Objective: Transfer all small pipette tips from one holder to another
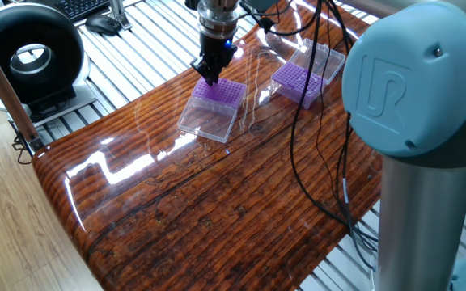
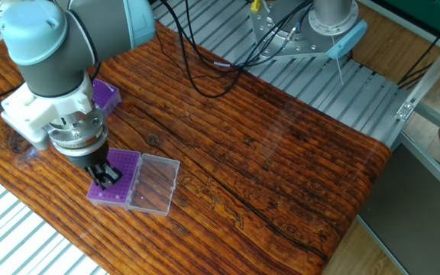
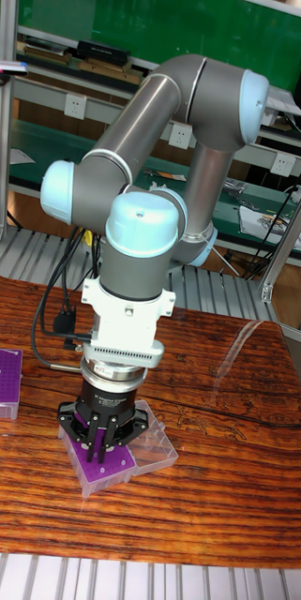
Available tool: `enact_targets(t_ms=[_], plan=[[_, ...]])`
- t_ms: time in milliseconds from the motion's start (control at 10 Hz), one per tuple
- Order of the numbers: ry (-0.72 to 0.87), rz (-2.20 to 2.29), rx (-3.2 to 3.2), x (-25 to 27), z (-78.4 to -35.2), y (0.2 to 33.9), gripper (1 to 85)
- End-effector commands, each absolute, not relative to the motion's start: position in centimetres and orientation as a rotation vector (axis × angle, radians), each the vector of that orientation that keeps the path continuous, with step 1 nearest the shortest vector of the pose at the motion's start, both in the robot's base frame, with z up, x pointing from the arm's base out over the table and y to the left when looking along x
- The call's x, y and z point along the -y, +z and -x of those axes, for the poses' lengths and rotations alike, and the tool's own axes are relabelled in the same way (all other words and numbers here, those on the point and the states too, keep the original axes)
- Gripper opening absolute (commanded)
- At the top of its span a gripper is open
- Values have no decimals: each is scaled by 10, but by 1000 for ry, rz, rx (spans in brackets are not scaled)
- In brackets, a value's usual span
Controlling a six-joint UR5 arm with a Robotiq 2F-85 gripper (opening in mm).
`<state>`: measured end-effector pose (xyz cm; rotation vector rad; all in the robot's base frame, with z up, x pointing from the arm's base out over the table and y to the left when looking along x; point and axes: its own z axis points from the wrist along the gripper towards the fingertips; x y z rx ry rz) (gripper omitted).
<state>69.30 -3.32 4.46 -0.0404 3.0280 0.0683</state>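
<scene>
1. The small pipette tips (image 1: 219, 89) showed as a few pale pieces on the purple tops of both holder boxes (image 2: 115, 177); single tips could be made out in the tall fixed view.
2. One box lay near one long edge of the wooden tabletop (image 2: 281, 145), with its clear lid (image 2: 153, 183) folded open flat beside it on the wood.
3. A second purple holder box (image 1: 299, 82) sat well apart from the first, closer to a corner of the tabletop, its clear lid (image 1: 320, 56) folded open flat behind it; in the tall fixed view it appeared at the left edge of the picture (image 3: 0, 382).
4. The gripper (image 3: 97, 452) pointed straight down over the first box, its dark fingers (image 2: 105, 177) drawn narrow, the tips close together just above or at the purple grid.
5. Whether the fingers pinched a tip could not be told; contact with the grid was also unclear.
6. The arm (image 3: 159, 159) rose from behind the table, and black cables (image 1: 314, 162) trailed across the wood.
7. A black ring-shaped device (image 1: 27, 52) stood off the tabletop on the metal slats.
</scene>
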Motion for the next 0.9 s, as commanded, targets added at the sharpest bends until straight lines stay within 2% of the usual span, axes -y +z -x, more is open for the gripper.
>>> enact_targets(t_ms=[0,800], plan=[[88,28,-3025,33,-694,45,207],[98,9,-3028,33,-692,46,180]])
